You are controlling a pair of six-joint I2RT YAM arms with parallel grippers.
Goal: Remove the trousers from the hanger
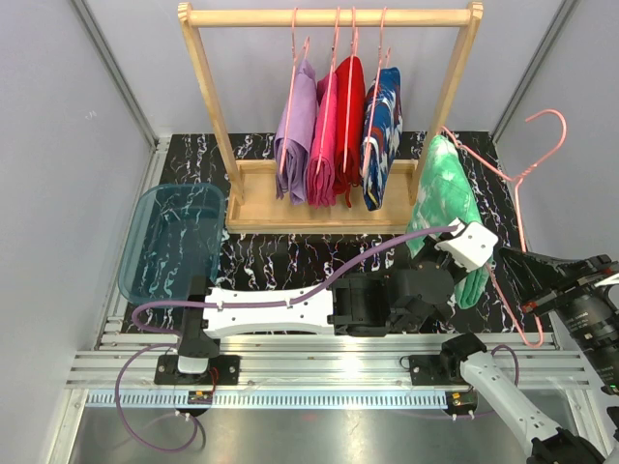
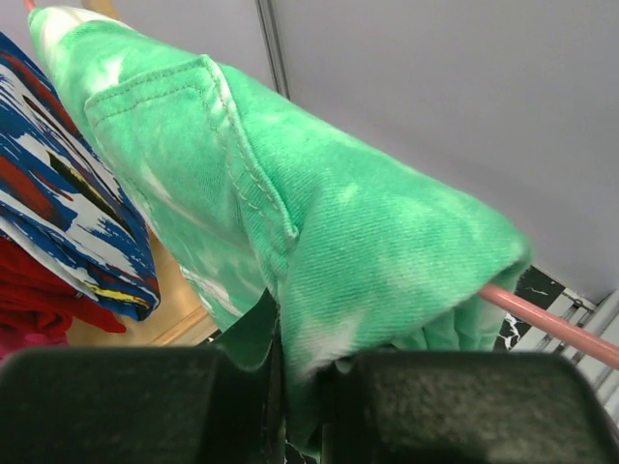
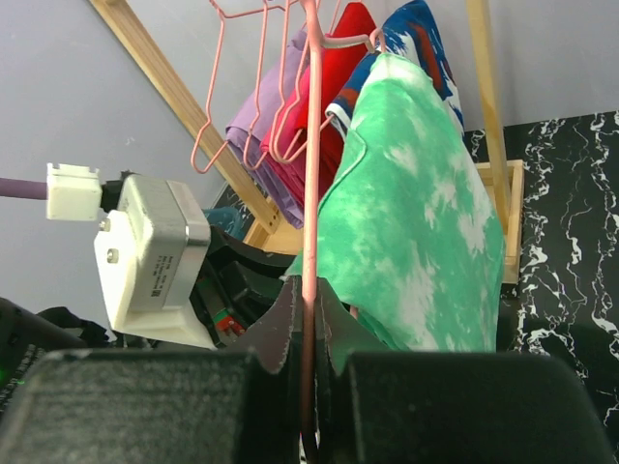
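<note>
Now left gripper (image 2: 282,372) pinches mint trousers (image 3: 416,222), right gripper (image 3: 309,338) clamps pink hanger (image 3: 311,193); trousers drape it far-left of right jaws.

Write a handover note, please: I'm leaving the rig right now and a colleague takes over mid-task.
Grippers: the left gripper is shut on the lower fold of the mint green trousers; the right gripper is shut on the wire of the pink hanger carrying them.
Where: that hanger is off the wooden rack, held to its right, with the green pair draped over it. The navy patterned trousers hang on the rail, rightmost of four pairs.
Done: hanger lifted off the rail.
Left: pull the green pair off its hanger, then do the navy pair.
</note>
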